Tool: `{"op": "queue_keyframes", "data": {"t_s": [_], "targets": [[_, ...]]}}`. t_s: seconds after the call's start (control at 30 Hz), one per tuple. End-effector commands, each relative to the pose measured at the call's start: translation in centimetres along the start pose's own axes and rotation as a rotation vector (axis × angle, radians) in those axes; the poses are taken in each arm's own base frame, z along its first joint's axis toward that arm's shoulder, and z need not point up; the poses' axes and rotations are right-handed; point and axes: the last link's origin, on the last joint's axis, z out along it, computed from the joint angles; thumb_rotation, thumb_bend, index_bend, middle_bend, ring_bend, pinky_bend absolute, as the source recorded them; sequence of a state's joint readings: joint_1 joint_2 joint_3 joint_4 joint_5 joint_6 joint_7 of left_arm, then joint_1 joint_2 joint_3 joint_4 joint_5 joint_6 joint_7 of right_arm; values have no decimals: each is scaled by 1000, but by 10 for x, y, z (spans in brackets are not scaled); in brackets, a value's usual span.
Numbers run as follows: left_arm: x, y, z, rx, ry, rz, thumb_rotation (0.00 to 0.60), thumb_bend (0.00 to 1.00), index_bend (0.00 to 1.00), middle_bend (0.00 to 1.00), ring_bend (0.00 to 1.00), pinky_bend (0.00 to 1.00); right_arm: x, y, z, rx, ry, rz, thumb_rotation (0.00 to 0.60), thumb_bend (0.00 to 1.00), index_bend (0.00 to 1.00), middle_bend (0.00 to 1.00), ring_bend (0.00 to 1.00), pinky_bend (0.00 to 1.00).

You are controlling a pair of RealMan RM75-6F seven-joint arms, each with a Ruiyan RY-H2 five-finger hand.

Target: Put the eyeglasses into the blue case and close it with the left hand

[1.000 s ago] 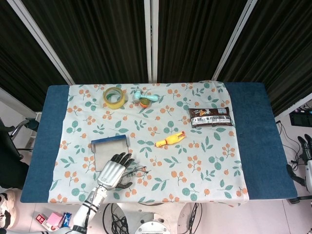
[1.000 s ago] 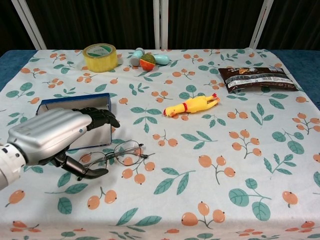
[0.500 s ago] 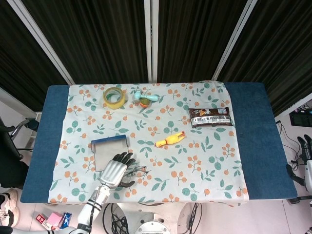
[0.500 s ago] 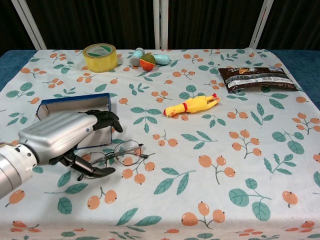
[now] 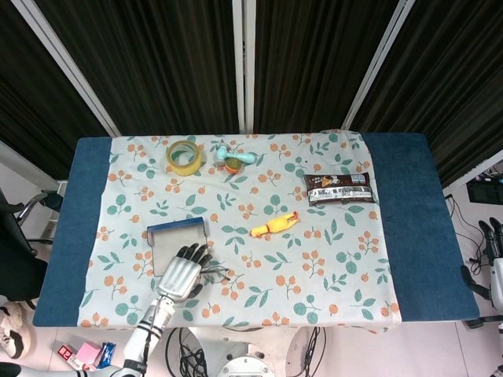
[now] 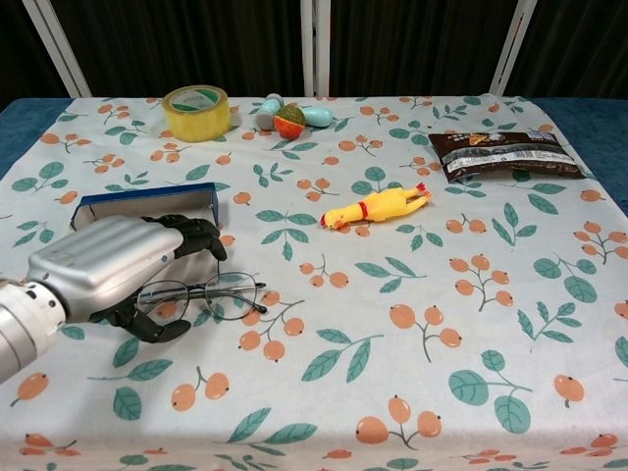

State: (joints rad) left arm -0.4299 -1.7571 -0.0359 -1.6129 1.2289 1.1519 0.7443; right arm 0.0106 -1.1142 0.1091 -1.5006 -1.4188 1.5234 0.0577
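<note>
Chest view shows the left hand (image 6: 123, 270) mostly open at the eyeglasses (image 6: 201, 294), thumb on the table beside the left lens, not pinching the frame. The glasses lie just in front of the blue case (image 6: 147, 203), long axis parallel to its near wall, so the lift likely goes straight back over that wall. Head view puts the right hand (image 5: 495, 239) well apart, off the bench (image 5: 409, 236) edge; whether it is spread cannot be told. A floral cloth (image 6: 412, 324) covers the bench; dark curtains (image 5: 157, 63) hang behind.
</note>
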Motion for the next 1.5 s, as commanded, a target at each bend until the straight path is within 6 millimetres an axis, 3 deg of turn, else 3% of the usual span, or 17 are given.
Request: {"op": "queue_keyframes", "data": {"t_s": [0.03,0.5,0.77,0.97,1.5], "targets": [[1,-4,-1,16,-8,0,600,203,220,91,94,179,-1,-1,0,1,-2,-1,600,240,0,0,0,0],[14,-7,-5,30,-37,-106,600,253,273,94,94,179,-3,-3,1,4,-8,-6,600,241,0,0,0,0],[14,-6,5,26,-29,-101,600,331,422,105,94,179,-2,-2,1,1,-10,-7,600,242,0,0,0,0],[12,-6,8,30,-43,-99,600,337,483,106,94,179,-2,-1,1,-3,-10,-6,600,242,0,0,0,0],[12,-8,12,36,-45,-118,600,347,543,129,94,179,-5,0,2,-9,-24,-8,600,242,0,0,0,0]]}}
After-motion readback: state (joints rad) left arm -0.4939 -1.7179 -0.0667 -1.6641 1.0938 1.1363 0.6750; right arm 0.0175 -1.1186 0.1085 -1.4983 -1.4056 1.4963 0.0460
